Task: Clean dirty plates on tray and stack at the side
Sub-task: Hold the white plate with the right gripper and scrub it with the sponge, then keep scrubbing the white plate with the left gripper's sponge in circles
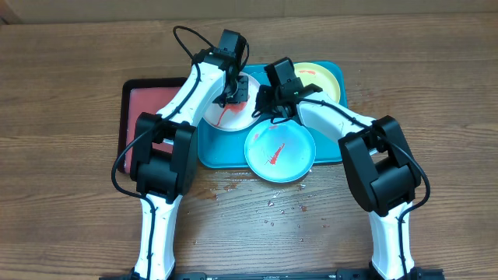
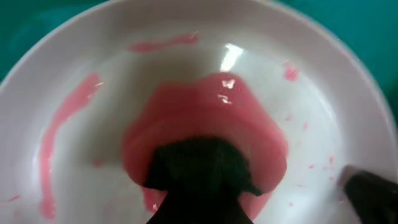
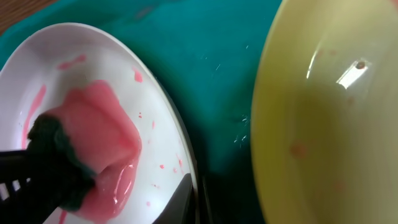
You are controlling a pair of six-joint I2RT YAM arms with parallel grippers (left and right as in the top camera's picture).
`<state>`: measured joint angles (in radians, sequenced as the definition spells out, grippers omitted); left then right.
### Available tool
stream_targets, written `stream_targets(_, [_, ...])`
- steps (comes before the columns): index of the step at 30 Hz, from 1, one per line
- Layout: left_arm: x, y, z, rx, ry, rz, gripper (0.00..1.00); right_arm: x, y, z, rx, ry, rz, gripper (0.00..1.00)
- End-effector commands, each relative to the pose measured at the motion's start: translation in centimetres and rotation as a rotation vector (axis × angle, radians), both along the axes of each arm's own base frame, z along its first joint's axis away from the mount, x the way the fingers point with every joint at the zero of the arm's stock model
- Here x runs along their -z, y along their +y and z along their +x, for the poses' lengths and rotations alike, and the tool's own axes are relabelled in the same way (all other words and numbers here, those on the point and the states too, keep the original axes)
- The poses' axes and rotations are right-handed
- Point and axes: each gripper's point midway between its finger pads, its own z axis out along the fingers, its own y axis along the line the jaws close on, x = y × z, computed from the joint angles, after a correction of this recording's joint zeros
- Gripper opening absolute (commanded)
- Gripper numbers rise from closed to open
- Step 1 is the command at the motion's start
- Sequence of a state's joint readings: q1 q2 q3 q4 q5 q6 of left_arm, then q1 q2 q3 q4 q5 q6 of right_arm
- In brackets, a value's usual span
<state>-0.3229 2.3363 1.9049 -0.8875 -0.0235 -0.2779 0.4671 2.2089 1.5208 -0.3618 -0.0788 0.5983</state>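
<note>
Mid-frame from above, on the brown desk (image 1: 70,47): the blue tray (image 1: 214,152). On its left part, the white plate (image 1: 222,120), smeared red and pooled with pink at the centre. At its upper right corner, the yellow-green plate (image 1: 323,76), faintly spotted. At its lower edge, the light blue plate (image 1: 282,152), streaked red, overhanging the rim onto the desk. Just left of the blue tray, a black-rimmed tray (image 1: 148,105) with a reddish inside, partly under the left arm. Below the light blue plate, scattered droplets (image 1: 272,204) on the wood.

In the left jaws, clamped tight: a dark sponge (image 2: 202,168), pressed down into the pink pool on the white plate. In the right jaws, pinched closed: that same plate's right rim, in the gap between white and yellow-green plates. In the right wrist view, sponge at lower left, yellow-green plate across the right side, bare tray between.
</note>
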Motion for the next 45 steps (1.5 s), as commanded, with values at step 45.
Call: stream_targets(45, [1.4,1.7,1.2,-0.099,-0.05,0.092,0.04,-0.1,0.2,0.0,-0.01,0.019,0.0,0.04])
